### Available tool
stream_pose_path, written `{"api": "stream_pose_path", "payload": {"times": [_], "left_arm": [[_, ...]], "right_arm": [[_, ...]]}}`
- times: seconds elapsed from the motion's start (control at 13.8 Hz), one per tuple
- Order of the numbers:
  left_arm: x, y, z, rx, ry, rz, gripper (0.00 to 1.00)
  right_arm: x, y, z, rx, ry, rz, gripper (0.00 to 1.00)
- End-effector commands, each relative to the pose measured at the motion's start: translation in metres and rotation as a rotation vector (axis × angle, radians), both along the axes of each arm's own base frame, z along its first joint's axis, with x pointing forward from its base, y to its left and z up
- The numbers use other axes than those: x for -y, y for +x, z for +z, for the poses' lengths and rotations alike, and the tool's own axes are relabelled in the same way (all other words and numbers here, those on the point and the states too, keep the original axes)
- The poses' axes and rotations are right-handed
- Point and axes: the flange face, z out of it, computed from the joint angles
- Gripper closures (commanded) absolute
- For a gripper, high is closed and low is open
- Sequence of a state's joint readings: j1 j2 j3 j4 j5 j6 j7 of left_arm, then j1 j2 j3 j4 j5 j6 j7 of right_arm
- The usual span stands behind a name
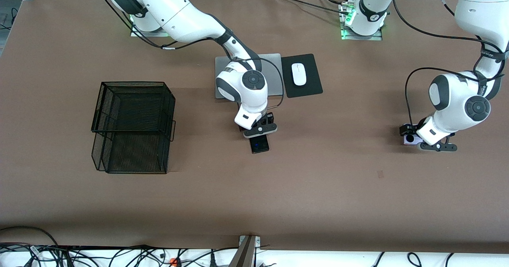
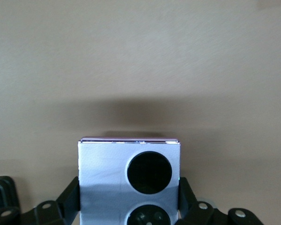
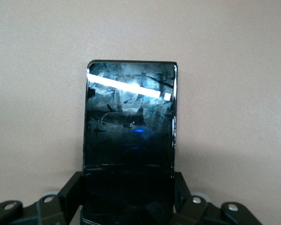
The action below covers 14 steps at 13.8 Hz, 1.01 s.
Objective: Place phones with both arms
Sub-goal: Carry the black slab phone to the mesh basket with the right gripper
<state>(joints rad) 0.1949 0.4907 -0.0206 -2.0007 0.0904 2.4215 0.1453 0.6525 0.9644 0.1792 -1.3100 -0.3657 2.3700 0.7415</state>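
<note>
Toward the right arm's end of the table stands the black mesh basket (image 1: 133, 125), open on top, and I judge it the likely place for the phones. Taking the front view as a clock face, it lies at about nine o'clock from my right gripper (image 1: 260, 133), which is down near the middle of the table, clenched on the long black phone (image 1: 259, 144). In the right wrist view my fingers (image 3: 71, 190) press on both long edges of its lower part. Its long axis runs twelve to six, with the free end sticking out toward six, so a carry to nine would take it broadside. It is a slim glossy slab, smudged, with a small blue light showing on the glass. At twelve o'clock from that gripper lies the silver laptop (image 1: 274, 66), and at one o'clock the white mouse (image 1: 299, 74) on its dark pad. At three o'clock, well apart, my left gripper (image 1: 415, 137) is low at the left arm's end of the table, grasping the lilac phone (image 2: 129, 164) by its two side edges. This one is a near-square, pale block with two black circles on its face. Whether either phone has left the tabletop I cannot tell. My right arm is much the nearer to the basket.
</note>
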Motion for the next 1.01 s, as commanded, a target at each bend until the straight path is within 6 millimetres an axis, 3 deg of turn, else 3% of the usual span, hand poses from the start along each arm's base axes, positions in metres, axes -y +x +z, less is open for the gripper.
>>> {"api": "stream_pose_path", "payload": {"times": [0.0,0.65,0.94], "left_arm": [[0.007,0.006,0.008,-0.005,-0.015,0.032,1.0],[0.012,0.008,0.006,-0.005,-0.016,0.048,1.0],[0.015,0.008,0.006,-0.005,-0.019,0.044,1.0]], "right_arm": [[0.0,0.002,-0.011,0.025,-0.011,-0.002,0.8],[0.004,0.007,-0.01,0.038,-0.021,-0.009,0.87],[0.012,0.016,-0.008,0.062,-0.039,-0.011,1.0]]}}
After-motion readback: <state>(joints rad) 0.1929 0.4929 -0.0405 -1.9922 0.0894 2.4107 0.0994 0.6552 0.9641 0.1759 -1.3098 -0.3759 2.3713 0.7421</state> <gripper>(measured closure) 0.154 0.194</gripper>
